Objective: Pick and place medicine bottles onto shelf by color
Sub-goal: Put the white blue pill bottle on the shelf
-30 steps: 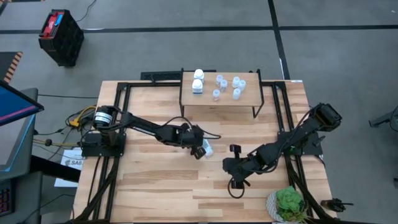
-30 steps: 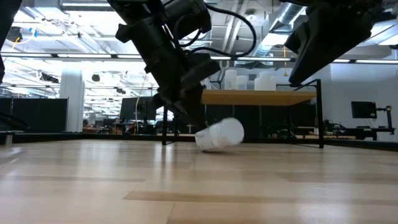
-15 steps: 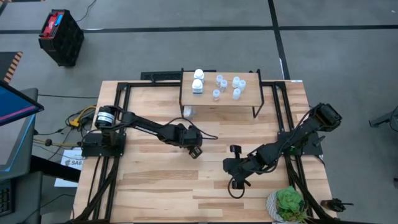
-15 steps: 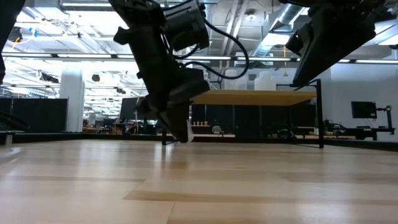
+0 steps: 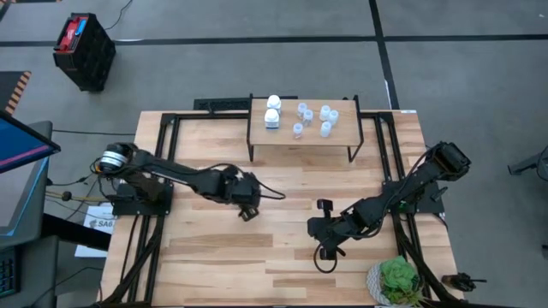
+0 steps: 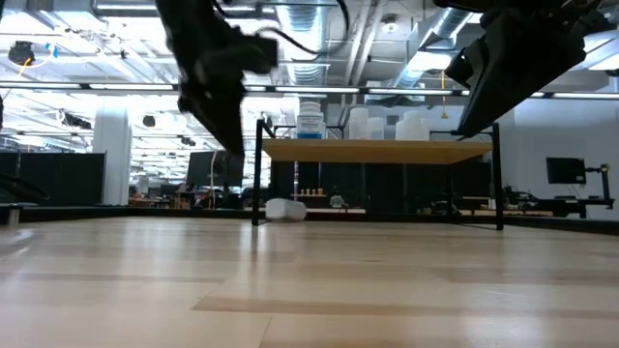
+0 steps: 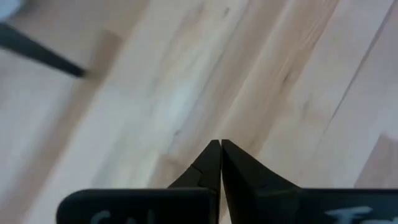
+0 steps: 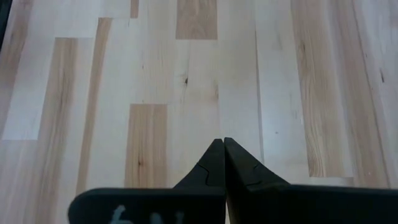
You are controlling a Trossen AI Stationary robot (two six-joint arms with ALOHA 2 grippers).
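Currently the left gripper [image 5: 248,211] hangs over bare planks of the light-wood tabletop [image 5: 214,248], left of centre, its two dark fingers [image 7: 214,163] pressed together tip to tip with nothing between them. The right gripper [image 5: 324,251] sits over the right-centre of the table, near the front edge; its own dark fingers [image 8: 217,163] are likewise pressed together on nothing, above bare wood. The low light-wood shelf on thin black legs [image 5: 342,139] stands at the far edge of the table. On it, two chunkier all-white medicine bottles [image 5: 272,111] stand one behind the other at the left end, and about six smaller pale-blue-topped translucent bottles [image 5: 313,119] stand in a loose cluster just to their right, apart from the white pair. In the low view, one white bottle [image 6: 285,209] lies on its side on the tabletop beside the shelf's left leg; in the high view it is out of sight under the shelf. A green potted plant [image 5: 396,281] sits at the front right corner of the table, well apart from both grippers.
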